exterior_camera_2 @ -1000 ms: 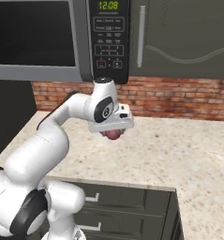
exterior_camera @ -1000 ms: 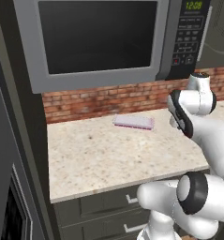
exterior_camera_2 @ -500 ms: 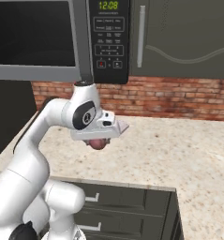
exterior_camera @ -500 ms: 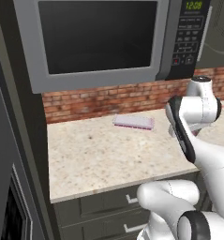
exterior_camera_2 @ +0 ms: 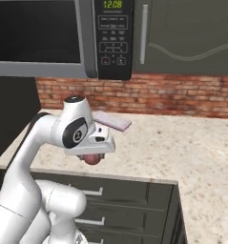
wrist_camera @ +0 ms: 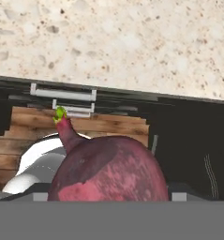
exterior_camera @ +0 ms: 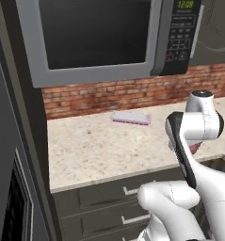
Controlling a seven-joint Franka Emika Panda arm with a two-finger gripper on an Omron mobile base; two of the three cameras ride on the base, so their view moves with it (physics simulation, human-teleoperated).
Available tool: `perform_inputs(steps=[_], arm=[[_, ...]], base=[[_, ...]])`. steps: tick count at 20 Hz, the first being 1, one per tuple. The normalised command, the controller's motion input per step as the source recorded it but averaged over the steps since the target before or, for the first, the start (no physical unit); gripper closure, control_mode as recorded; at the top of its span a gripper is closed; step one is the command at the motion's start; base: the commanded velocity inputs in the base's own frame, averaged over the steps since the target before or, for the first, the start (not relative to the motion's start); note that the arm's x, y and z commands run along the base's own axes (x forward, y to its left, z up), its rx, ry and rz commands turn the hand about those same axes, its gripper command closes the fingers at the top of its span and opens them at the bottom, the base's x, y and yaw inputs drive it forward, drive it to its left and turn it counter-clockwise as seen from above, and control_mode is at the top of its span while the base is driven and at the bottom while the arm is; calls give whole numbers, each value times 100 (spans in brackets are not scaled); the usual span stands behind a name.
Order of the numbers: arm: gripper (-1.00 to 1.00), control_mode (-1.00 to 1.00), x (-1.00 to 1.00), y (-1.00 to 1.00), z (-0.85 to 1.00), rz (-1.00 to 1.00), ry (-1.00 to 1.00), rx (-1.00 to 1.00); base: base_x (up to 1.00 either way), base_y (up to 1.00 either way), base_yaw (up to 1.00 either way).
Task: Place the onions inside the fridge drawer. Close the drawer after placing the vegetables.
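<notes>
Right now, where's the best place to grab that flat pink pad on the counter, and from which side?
Across its short width, mid-length, straight down from above: the pink pad lies flat and thin on the counter, so probably only its long edges offer the fingers faces. The gripper is shut on the onion.

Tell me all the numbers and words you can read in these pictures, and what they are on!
"12:08" in green, on the microwave clock display; in the left base view the same display can be read too.
The microwave's button panel has small labels, too small to read.
Nothing else carries readable text.
</notes>
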Motion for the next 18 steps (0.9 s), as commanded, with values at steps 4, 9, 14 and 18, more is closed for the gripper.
perform_inputs(steps=[4,9,14,18], arm=[[100,100,0,0,0,0,0,0],[100,100,0,0,0,0,0,0],[100,100,0,0,0,0,0,0],[100,100,0,0,0,0,0,0]], base=[[-100,-1,-6],[-100,0,-8],[-100,0,-7],[-100,19,0]])
